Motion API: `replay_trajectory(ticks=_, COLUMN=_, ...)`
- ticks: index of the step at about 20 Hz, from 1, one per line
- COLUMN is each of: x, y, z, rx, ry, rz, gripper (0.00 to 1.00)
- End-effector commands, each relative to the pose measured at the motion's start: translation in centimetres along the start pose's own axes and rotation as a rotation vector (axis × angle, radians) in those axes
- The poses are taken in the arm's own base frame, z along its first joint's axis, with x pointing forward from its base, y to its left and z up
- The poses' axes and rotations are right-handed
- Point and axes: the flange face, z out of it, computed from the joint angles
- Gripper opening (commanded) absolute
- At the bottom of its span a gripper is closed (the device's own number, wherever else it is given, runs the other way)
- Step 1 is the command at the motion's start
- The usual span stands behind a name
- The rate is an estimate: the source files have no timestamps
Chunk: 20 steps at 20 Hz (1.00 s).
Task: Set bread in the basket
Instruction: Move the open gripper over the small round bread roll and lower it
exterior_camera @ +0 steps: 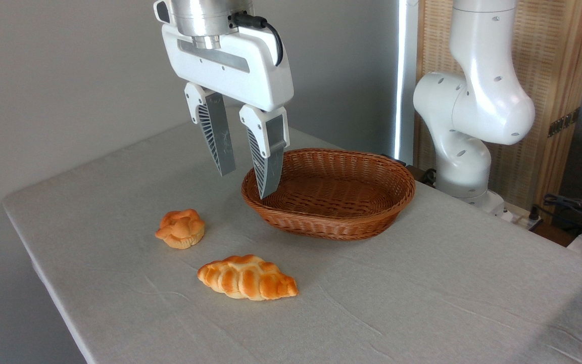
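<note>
The bread (180, 229) sits on the worktop (422, 293) at the left of centre in the frame, resting on its paler fluted base with the knotted, lumpy top upward. The basket (402, 194) stands to its right and further back, well apart from it and holding nothing that can be seen. Nearer the lower edge, just right of the bun, lies a longer braided loaf (247, 277), apart from both.

The gripper (248, 183) hangs in the upper middle of the frame, above the worktop between bun and basket, with its jaws open and gripping nothing; the right finger overlaps the basket's left rim in this view, though whether it is over the rim or in front of it is hard to judge from one camera.

The bun looks light and small enough to fit between the jaws as they stand now. Its glossy surface suggests a model rather than baked dough (probably foam or soft plastic), so it may yield a little and could slip if pinched on the rounded crown. The better hold seems to be low on the sides, across the narrower width just above the fluted base, where the walls are steeper. A gentle squeeze should be enough.
</note>
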Motion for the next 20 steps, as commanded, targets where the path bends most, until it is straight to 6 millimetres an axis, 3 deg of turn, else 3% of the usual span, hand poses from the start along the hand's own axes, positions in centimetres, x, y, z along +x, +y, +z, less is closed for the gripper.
replay_trajectory(ticks=1, x=-1.4, y=-1.7, z=-0.7, rx=-0.019, ry=0.010, rz=0.005, gripper=1.00)
replay_trajectory(ticks=8, x=-1.2, y=-1.5, z=-0.7, rx=-0.019, ry=0.010, rz=0.010, gripper=1.00)
replay_trajectory(ticks=11, x=0.0, y=-0.5, z=-0.3, rx=-0.028, ry=0.009, rz=0.020, gripper=1.00)
replay_trajectory(ticks=14, x=3.6, y=2.4, z=1.3, rx=-0.076, ry=0.013, rz=0.049, gripper=1.00)
replay_trajectory(ticks=17, x=8.8, y=6.4, z=4.9, rx=-0.092, ry=-0.027, rz=0.002, gripper=1.00)
replay_trajectory(ticks=20, x=14.1, y=10.3, z=9.3, rx=-0.101, ry=-0.014, rz=0.089, gripper=1.00)
